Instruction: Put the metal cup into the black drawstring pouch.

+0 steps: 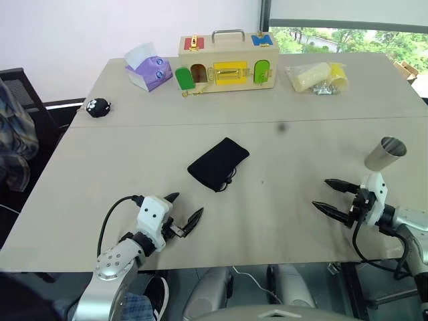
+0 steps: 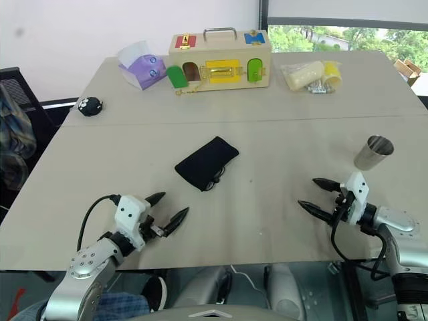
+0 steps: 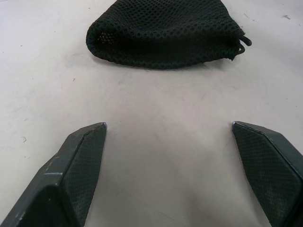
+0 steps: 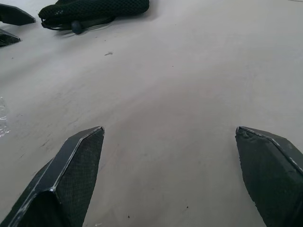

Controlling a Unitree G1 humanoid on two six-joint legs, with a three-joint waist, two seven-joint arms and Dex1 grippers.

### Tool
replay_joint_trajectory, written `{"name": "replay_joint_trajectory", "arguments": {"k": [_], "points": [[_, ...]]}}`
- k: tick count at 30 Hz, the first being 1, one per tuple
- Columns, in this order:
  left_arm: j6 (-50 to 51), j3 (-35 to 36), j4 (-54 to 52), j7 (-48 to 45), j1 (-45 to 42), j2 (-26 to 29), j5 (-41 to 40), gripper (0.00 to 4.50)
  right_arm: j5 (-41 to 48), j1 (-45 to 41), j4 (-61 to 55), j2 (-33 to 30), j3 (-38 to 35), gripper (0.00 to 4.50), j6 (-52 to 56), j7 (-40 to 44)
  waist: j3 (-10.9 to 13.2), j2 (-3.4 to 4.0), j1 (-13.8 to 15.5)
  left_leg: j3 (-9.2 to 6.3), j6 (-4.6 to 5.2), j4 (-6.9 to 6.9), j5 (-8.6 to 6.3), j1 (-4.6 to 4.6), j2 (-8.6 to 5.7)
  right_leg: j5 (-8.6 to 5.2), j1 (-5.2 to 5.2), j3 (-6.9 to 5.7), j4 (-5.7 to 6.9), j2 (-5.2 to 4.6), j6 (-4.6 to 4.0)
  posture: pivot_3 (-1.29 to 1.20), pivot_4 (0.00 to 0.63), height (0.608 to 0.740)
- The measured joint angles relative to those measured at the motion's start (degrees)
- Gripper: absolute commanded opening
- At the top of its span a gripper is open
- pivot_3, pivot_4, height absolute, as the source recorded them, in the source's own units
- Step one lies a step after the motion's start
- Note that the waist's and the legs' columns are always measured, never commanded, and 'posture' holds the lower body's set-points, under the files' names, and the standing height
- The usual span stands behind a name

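- Left gripper [image 1: 183, 212]: nearest my camera, fingers spread wide, nothing between them. It hovers over the table [image 1: 301, 134] just short of the black drawstring pouch [image 1: 218, 163] and aims at its open end.
- Right gripper [image 1: 331, 196]: fingers fully apart, nothing held, well to the right of the pouch and pointing toward it.
- Metal cup [image 1: 386, 154]: standing upright near the table's right edge, far right of the pouch, just behind my right wrist.
- Black drawstring pouch: lying flat mid-table, cords and toggle at its near-right end.
- Next step, as I judge it: I would swing the right gripper back to the cup and pinch its wall low, keeping it upright, while the left pins or lifts the pouch mouth.
- Beyond the pouch: wooden lock box [image 1: 227, 63], tissue box [image 1: 148, 69], small spotted black thing [image 1: 97, 107].
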Motion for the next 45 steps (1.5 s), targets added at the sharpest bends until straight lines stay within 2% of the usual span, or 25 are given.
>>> {"name": "replay_joint_trajectory", "arguments": {"k": [7, 17, 29, 35, 42, 45], "points": [[0.0, 0.3, 0.0, -2.7, -1.9, 1.4, -1.1, 4.39, -0.8, 2.1, -2.3, 3.6, 0.4, 4.50, -4.1, -1.8, 0.0, 0.02, 0.0, 0.00, 0.01, 0.00, -0.01, 0.00, 0.01, 0.00, 0.00, 0.00, 0.00, 0.01, 0.00, 0.00, 0.150, 0.710], [0.0, 0.5, 0.5, -4.4, -2.6, 1.7, -1.1, 4.39, -1.4, 2.1, -2.2, 3.6, 0.3, 4.50, -6.6, -2.6, 0.0, 0.02, 0.0, 0.00, -0.02, -0.01, 0.01, 0.00, 0.03, 0.00, 0.00, 0.00, 0.00, 0.03, 0.00, 0.00, 0.150, 0.710], [-2.2, 3.2, 6.2, -14.5, -7.7, 7.8, -4.5, 4.39, -1.3, 2.7, -5.4, 3.8, 1.3, 4.50, -7.7, -2.2, 0.0, 0.03, 0.0, 0.00, -0.03, -0.01, 0.01, 0.01, 0.04, 0.00, 0.00, -0.01, 0.01, 0.05, -0.01, 0.00, 0.150, 0.710], [-9.3, 2.6, 18.7, -23.9, -19.3, 13.8, -3.0, 4.39, 1.7, 7.1, -16.4, 4.3, 7.0, 4.50, -3.3, -1.3, 0.1, 0.07, 0.0, -0.09, -0.04, -0.02, 0.02, 0.00, 0.06, 0.01, 0.00, -0.12, 0.01, 0.08, -0.02, 0.00, 0.150, 0.710], [-17.5, -3.4, 35.5, -33.4, -37.8, 14.7, 1.7, 4.39, 3.9, 7.3, -25.0, 6.1, 10.2, 4.50, 2.0, -5.0, 0.1, 0.02, -0.1, -0.12, -0.06, -0.02, 0.03, -0.03, 0.01, 0.01, -0.02, -0.13, -0.04, 0.10, -0.01, 0.00, 0.150, 0.710], [-19.5, -6.1, 41.3, -36.7, -43.4, 14.8, 3.8, 4.39, 4.2, 7.4, -25.3, 6.1, 10.3, 4.50, 3.3, -5.8, 0.1, -0.01, -0.1, -0.18, -0.07, -0.02, 0.02, -0.07, 0.01, 0.01, -0.07, -0.19, -0.03, 0.15, -0.01, 0.00, 0.150, 0.710]]}}
